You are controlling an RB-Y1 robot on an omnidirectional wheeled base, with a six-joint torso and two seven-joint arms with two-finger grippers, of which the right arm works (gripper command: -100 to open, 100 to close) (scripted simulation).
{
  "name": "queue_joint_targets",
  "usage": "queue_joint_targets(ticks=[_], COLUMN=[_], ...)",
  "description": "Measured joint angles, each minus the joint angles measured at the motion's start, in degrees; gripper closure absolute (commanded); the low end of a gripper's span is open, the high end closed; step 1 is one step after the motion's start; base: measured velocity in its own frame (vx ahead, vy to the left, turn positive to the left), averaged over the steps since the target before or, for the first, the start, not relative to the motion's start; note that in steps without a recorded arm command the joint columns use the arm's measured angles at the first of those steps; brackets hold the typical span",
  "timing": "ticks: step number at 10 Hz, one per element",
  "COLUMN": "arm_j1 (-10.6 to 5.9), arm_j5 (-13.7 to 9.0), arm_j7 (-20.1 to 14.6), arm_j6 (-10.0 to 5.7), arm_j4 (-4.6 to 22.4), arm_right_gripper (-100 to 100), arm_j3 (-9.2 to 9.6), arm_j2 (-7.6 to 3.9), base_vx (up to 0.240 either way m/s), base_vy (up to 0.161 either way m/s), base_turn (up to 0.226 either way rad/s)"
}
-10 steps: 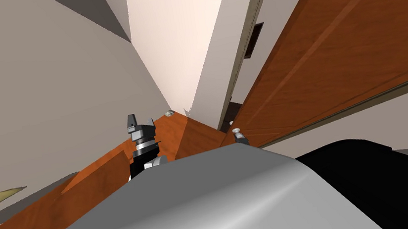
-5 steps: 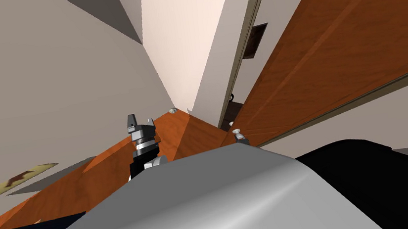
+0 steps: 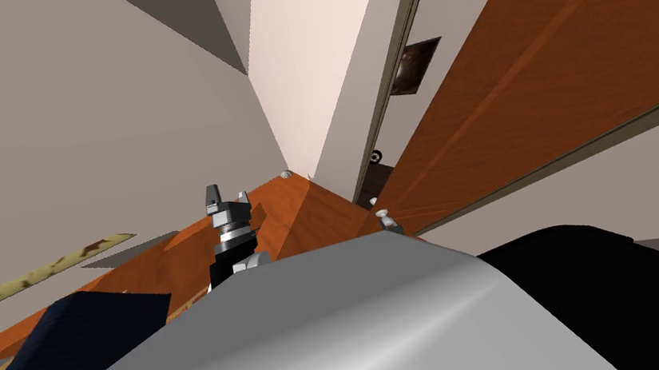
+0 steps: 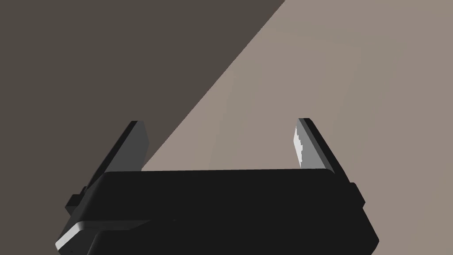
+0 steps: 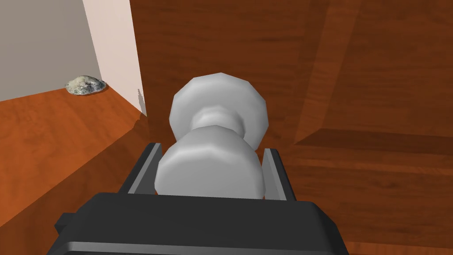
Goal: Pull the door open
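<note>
A reddish-brown panelled wooden door point(image 5: 380, 66) lies straight ahead of the right claw point(image 5: 212, 152). A pale grey rounded door knob point(image 5: 219, 128) is pinched between that claw's two fingers, and its stem runs along the claw's own axis into the door. The pull is judged to call for a draw straight back along that axis, away from the door. The left claw point(image 4: 221, 124) is held spread and empty, apart from the knob, so the right arm is the nearer.
</note>
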Motion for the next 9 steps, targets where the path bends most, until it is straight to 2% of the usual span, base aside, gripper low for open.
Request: queue_joint_targets(ticks=[2, 9], arm_j1=[-0.22, -1.29], arm_j5=[0.4, 0.8], arm_j7=[-1.0, -2.7], arm_j6=[-1.02, -2.75], arm_j4=[0.9, 3.2], arm_right_gripper=[100, 100], arm_j3=[0.70, 2.20], arm_j2=[-0.42, -1.21], base_vx=[-0.155, -0.193], base_vy=[-0.014, -0.037], base_turn=[0.065, 0.130])
